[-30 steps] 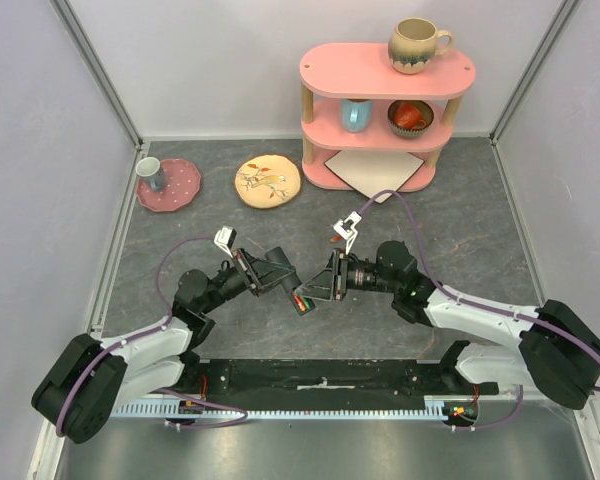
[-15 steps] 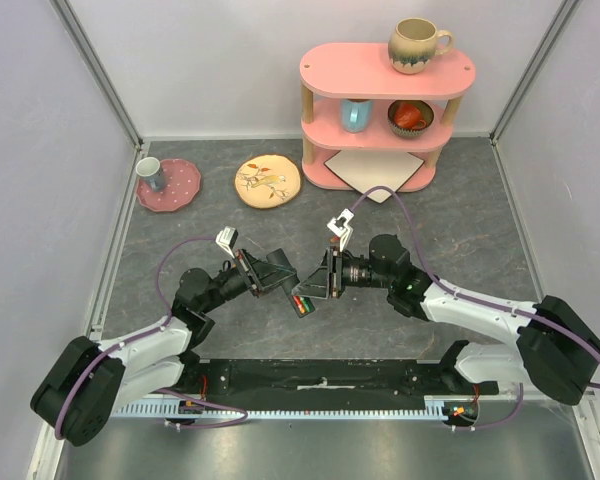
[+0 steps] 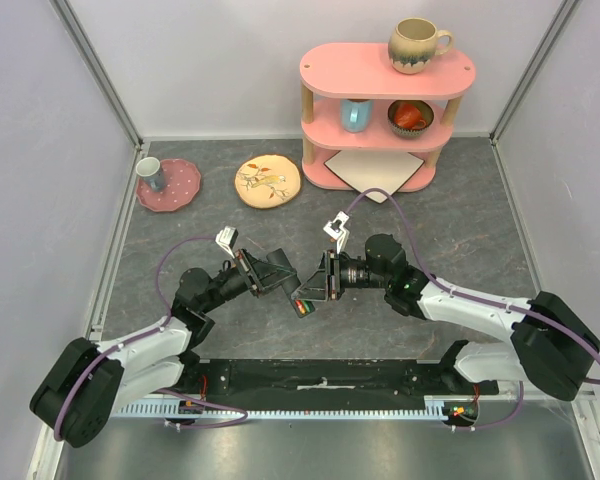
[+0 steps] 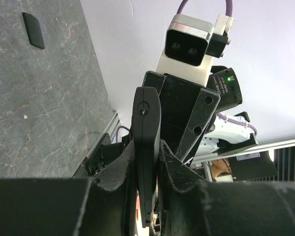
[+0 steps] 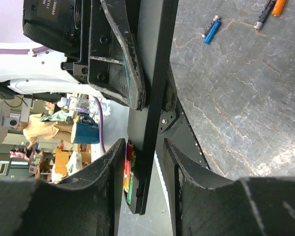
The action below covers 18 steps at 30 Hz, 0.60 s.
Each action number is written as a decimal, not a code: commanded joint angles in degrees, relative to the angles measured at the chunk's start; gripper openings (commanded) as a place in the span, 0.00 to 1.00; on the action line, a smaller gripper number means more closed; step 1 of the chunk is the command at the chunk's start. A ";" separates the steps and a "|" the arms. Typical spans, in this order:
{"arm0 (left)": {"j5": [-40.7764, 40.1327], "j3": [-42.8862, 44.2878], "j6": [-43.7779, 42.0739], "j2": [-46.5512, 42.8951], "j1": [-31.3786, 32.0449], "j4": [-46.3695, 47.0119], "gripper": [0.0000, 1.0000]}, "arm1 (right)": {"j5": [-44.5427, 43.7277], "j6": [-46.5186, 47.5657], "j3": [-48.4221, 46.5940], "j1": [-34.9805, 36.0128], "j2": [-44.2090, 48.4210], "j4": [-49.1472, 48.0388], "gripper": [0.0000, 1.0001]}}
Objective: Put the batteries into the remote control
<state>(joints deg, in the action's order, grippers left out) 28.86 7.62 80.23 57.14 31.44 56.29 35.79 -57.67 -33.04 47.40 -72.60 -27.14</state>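
My left gripper (image 3: 283, 279) (image 4: 147, 148) is shut on the remote control (image 3: 294, 293) (image 4: 146, 132), a slim black bar held up off the table between the two arms. In the right wrist view the remote control (image 5: 154, 88) runs edge-on between the fingers of my right gripper (image 5: 143, 146) (image 3: 318, 286). Batteries (image 5: 129, 173) in red, orange and green sit in its bay at the near end. One right finger (image 5: 110, 169) lies against that battery side; the other stands apart from the remote's back. Loose batteries lie on the table: a blue one (image 5: 212, 29) and an orange one (image 5: 279, 6).
A small flat black piece (image 4: 33, 30) lies on the table. At the back stand a pink shelf (image 3: 385, 90) with a mug (image 3: 417, 45), blue cup (image 3: 356, 115) and red bowl (image 3: 410, 118). A pink plate (image 3: 180, 188) and cream plate (image 3: 268, 180) sit back left.
My right gripper has shifted a little left, closing in over the battery end of the remote. The left arm keeps its hold and has hardly moved.
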 commanded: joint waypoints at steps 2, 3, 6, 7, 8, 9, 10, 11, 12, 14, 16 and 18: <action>-0.91 1.35 -1.92 -1.16 0.20 3.39 0.02 | 3.32 -3.84 0.78 -0.20 -0.96 -6.25 0.45; -1.09 1.26 -1.92 -1.33 0.20 3.47 0.02 | 3.49 -4.38 1.04 -0.11 -1.14 -7.74 0.45; -1.44 1.17 -2.00 -1.51 0.20 3.47 0.02 | 3.93 -5.43 1.83 -0.11 -1.32 -9.42 0.45; -1.44 1.17 -2.00 -1.68 0.20 3.47 0.02 | 4.02 -5.78 2.10 -0.11 -1.41 -9.86 0.45; -1.53 1.08 -2.00 -1.86 0.20 3.47 0.02 | 4.20 -5.79 2.10 -0.11 -1.49 -9.95 0.44; -1.62 1.08 -2.00 -1.86 0.20 3.39 0.02 | 4.37 -5.96 2.10 -0.11 -1.58 -9.95 0.44; -1.79 1.00 -2.00 -2.04 0.20 3.39 0.02 | 4.38 -6.05 2.10 -0.11 -1.67 -9.95 0.43; -1.88 1.00 -2.00 -2.12 0.29 3.47 0.02 | 4.55 -6.05 2.10 -0.11 -1.93 -9.95 0.42; -1.88 0.91 -2.09 -2.21 0.20 3.39 0.02 | 4.55 -6.05 2.10 -0.11 -1.93 -9.95 0.41; -1.88 0.91 -2.09 -2.30 0.20 3.47 0.02 | 4.38 -6.31 2.27 -0.11 -2.28 -9.95 0.36; -1.79 0.91 -2.09 -2.48 0.20 3.39 0.02 | 4.11 -6.49 2.28 -0.20 -2.37 -9.95 0.31; -1.88 0.82 -2.09 -2.39 0.20 3.47 0.02 | 3.76 -6.49 2.28 -0.11 -2.55 -9.34 0.22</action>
<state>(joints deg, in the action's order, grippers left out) 27.90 7.62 79.83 55.75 31.53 56.64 39.16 -63.55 -31.20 47.40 -74.54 -34.79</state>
